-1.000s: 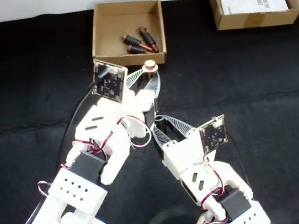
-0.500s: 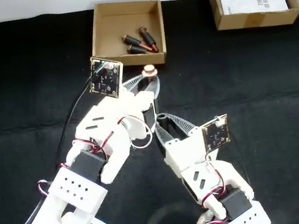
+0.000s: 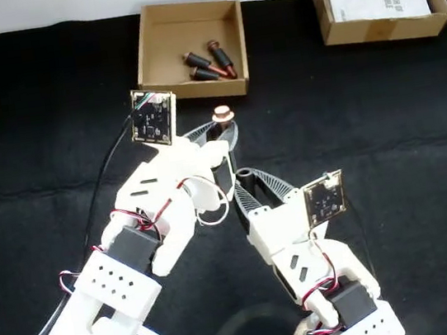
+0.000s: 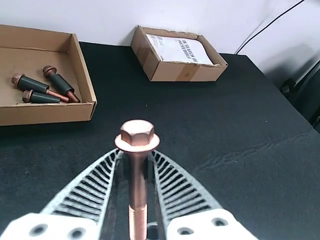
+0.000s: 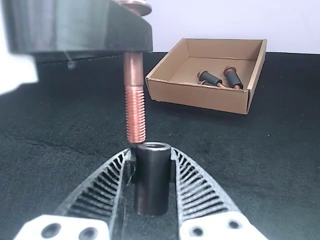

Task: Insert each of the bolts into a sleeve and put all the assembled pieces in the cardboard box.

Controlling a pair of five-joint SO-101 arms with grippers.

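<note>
The bolt [image 4: 136, 180] is copper-coloured, with a hexagonal head on a round flange, a smooth upper shank and a threaded lower part. It stands upright between the ribbed fingers of the left gripper [image 4: 136, 155], which pinch its shank just under the flange. The sleeve [image 5: 153, 177] is a short, dark, matte cylinder with an open bore at the top. It is held upright in the right gripper [image 5: 153, 155], whose fingers are pressed against its sides.

The right wrist view shows the two parts side on. The bolt's threaded tip [image 5: 134, 100] hangs at about the level of the sleeve's rim, off to one side of the bore and not inside it. Whether the tip touches the rim cannot be told.

The left wrist view looks along the bolt from the head end, so the flange and hexagon are plain to see.

From the high view the bolt shows as a small round head [image 3: 222, 116] at the end of the left gripper [image 3: 219, 126], in front of the cardboard box [image 3: 151, 69]. The right gripper [image 3: 244, 183] is just beside and below it, nearer the arms' bases.

Three assembled pieces [image 3: 209, 63] lie in that box, each a copper bolt through a dark sleeve, grouped toward one side wall. A second cardboard box [image 3: 379, 29], holding a printed sheet, sits well apart at the far right of the black table [image 3: 385, 128].
</note>
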